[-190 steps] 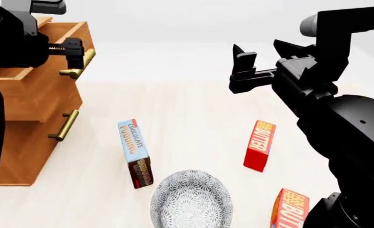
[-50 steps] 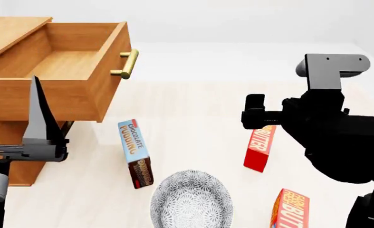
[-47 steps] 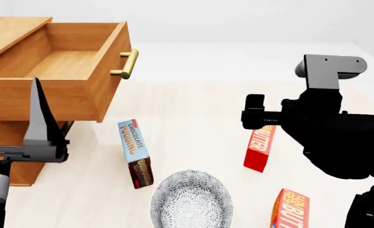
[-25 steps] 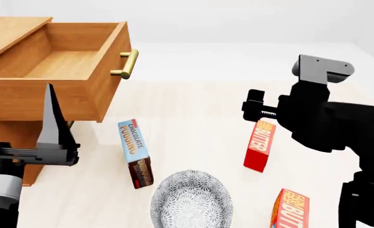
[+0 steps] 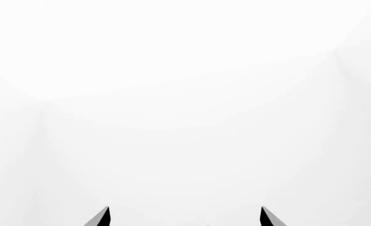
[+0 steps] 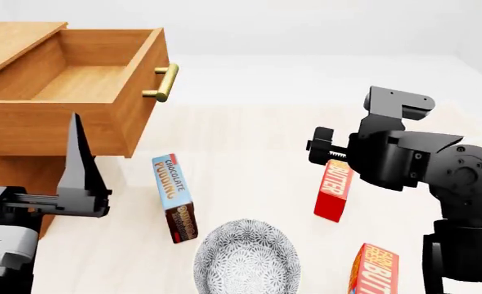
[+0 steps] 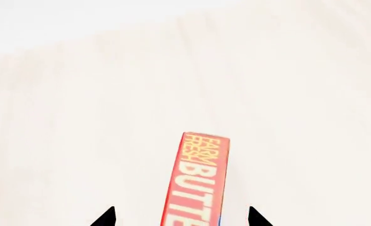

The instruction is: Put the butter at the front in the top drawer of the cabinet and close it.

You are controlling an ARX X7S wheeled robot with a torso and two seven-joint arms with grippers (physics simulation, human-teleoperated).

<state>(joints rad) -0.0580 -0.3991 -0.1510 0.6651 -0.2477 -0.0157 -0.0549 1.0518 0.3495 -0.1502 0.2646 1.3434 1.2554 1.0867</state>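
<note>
Lining up: right gripper point(image 7: 180, 217) hovers above the butter point(image 6: 335, 190), carton top lying between its spread fingertips point(image 7: 107, 217).
Butter place: lying flat on the table point(image 6: 249, 141), at about 3 o'clock from the pudding box point(image 6: 174, 197); its twin point(image 6: 374, 269) stands nearer the robot (which one counts as "front" is a judgement).
Long axis: level; the narrow faces meet the jaws.
Nearer arm: right.
Left gripper point(image 5: 184, 217): jaws wide, holding nothing.
Top drawer point(image 6: 77, 104): pulled open on the cabinet point(image 6: 12, 171), at 10 o'clock from the butter.
</note>
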